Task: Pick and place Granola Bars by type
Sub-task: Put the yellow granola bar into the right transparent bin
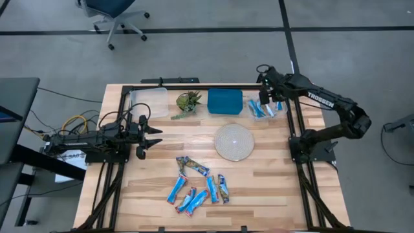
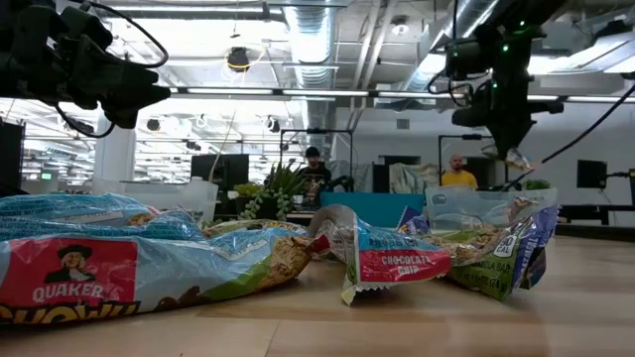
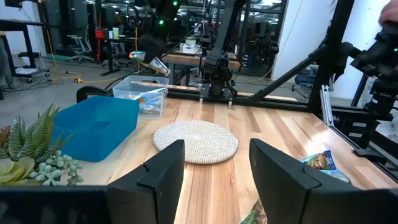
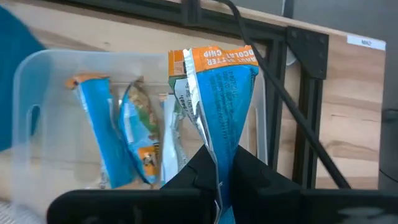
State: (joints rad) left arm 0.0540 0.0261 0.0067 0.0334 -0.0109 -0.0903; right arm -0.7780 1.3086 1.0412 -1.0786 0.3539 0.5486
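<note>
The right end effector (image 4: 217, 180) was clamped on a blue granola bar (image 4: 222, 106), held hanging over the clear bin (image 4: 37, 87) at the worktop's (image 1: 272, 175) far right, where like bars (image 4: 99, 130) lay. A good release would be made low and centred over the bin. The left end effector (image 3: 214, 171), fingers apart, waited at the left edge; unsorted bars (image 1: 194, 184) lay near the front.

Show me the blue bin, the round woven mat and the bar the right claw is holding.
blue bin (image 1: 225, 101): high view, middle of its inside.
round woven mat (image 1: 233, 142): high view, its centre.
held granola bar (image 4: 224, 93): right wrist view, middle of the wrapper.
</note>
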